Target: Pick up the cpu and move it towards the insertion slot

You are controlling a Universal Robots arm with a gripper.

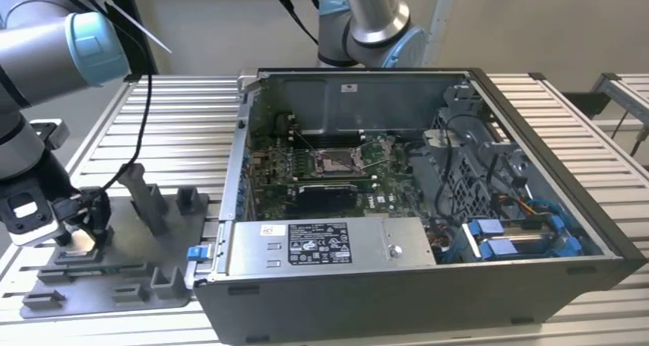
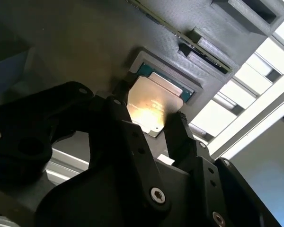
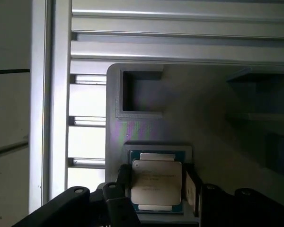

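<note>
Squarely in its shallow pocket on the grey tray (image 3: 146,130) lies the cpu (image 3: 156,182), silvery top up, seen in both wrist views. The fingers (image 3: 124,177) of the gripper (image 3: 157,176) sit closed against two opposite edges of the chip, which is not lifted. In the exterior view the gripper (image 1: 87,224) is low over the tray at that view's left, on the ribbed counter (image 1: 182,125). The insertion slot (image 1: 335,162) lies well apart, inside the open computer case (image 1: 335,95) beside the tray.
</note>
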